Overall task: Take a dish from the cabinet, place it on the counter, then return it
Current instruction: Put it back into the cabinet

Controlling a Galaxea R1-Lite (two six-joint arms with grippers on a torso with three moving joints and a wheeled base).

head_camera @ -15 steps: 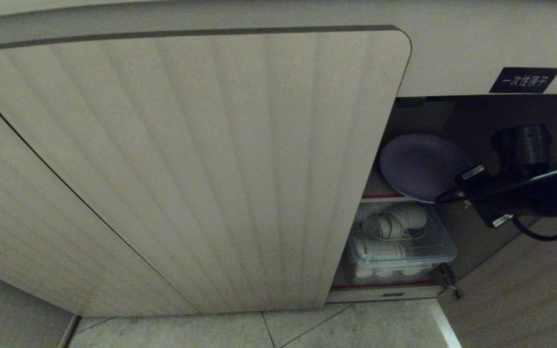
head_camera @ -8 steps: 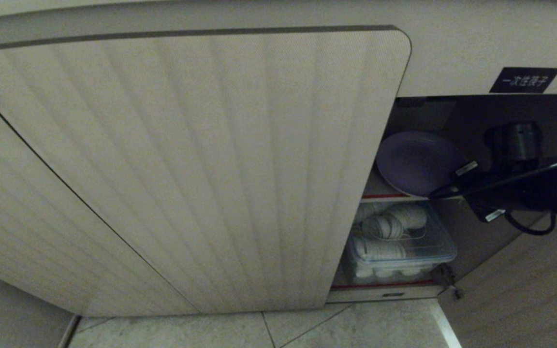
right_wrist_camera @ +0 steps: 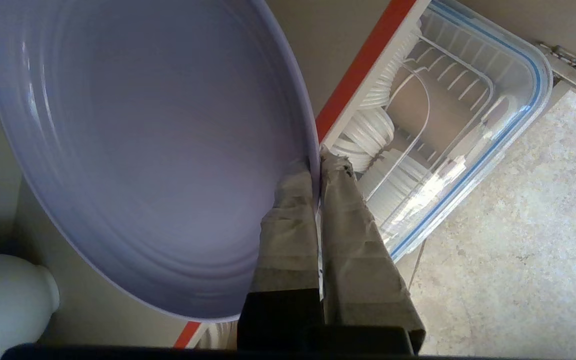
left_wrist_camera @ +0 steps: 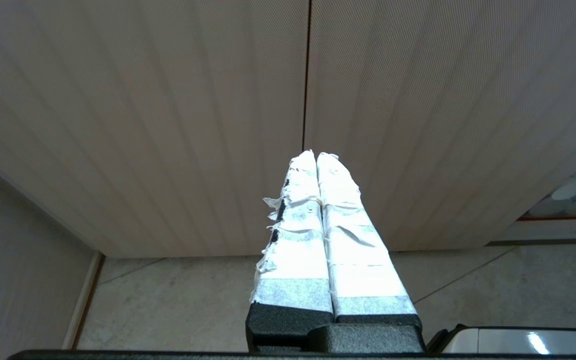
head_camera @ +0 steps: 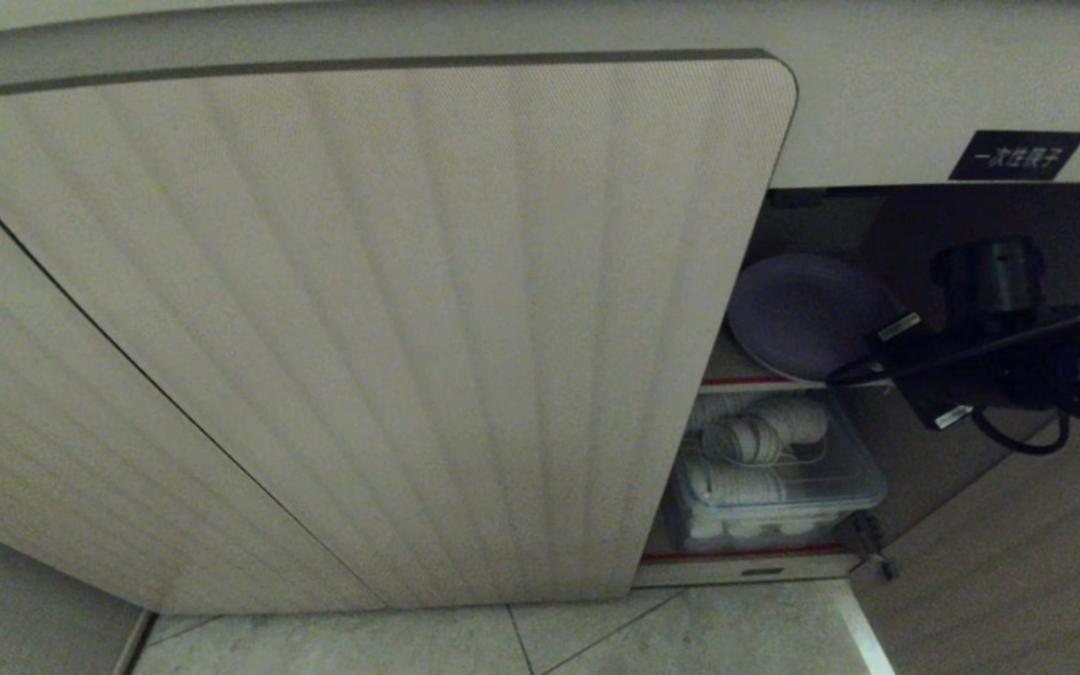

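The dish point(head_camera: 798, 314), a lavender plate, hangs tilted in the cabinet's open right compartment, above the red-edged shelf point(head_camera: 746, 382). My right gripper point(head_camera: 854, 373) is shut on its rim from the right. In the right wrist view the taped fingers point(right_wrist_camera: 288, 220) pinch the rim of the dish point(right_wrist_camera: 143, 150), one inside and one outside. The cabinet point(head_camera: 409, 328) fills the head view with its ribbed door and black label point(head_camera: 1016, 155). My left gripper point(left_wrist_camera: 316, 154) is shut on nothing, parked in front of the ribbed doors. The counter is out of view.
On the lower shelf stands a clear lidded box point(head_camera: 774, 469) holding white dishes on a wire rack point(right_wrist_camera: 418, 115). A white jar point(right_wrist_camera: 3, 295) sits deep on the upper shelf. The opened door point(head_camera: 1018, 562) stands at the right, with tiled floor point(head_camera: 690, 637) below.
My right gripper has carried the dish a little to the left and deeper into the compartment. The left arm has not moved.
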